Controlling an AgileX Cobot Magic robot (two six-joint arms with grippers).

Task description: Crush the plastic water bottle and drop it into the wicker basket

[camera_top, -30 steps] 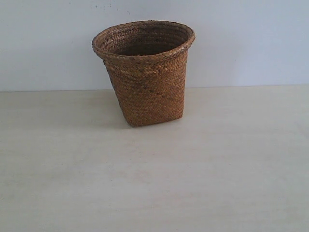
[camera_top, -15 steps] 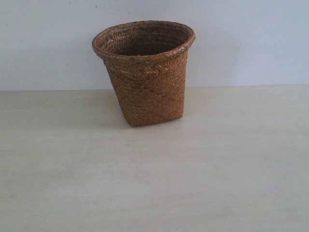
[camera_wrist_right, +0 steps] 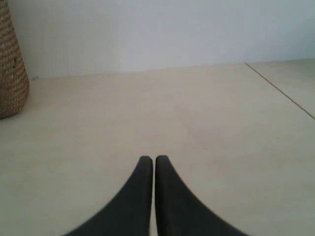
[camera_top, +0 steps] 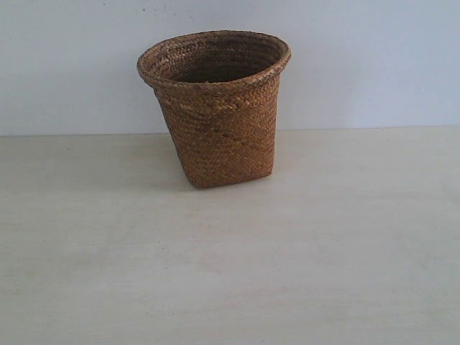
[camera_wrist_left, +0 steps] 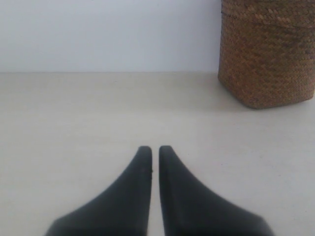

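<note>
The brown wicker basket (camera_top: 219,108) stands upright on the pale table near the back wall, its wide rolled rim open at the top. Its lower wall shows in the left wrist view (camera_wrist_left: 268,54) and a sliver of its side in the right wrist view (camera_wrist_right: 11,73). The plastic water bottle shows in no view. My left gripper (camera_wrist_left: 155,148) is shut with nothing between its dark fingers, well above the bare table. My right gripper (camera_wrist_right: 154,159) is shut and empty too. Neither gripper appears in the exterior view.
A pale wooden table (camera_top: 230,273) spreads out in front of a plain light wall (camera_top: 374,57). A thin seam in the tabletop (camera_wrist_right: 280,91) runs diagonally in the right wrist view.
</note>
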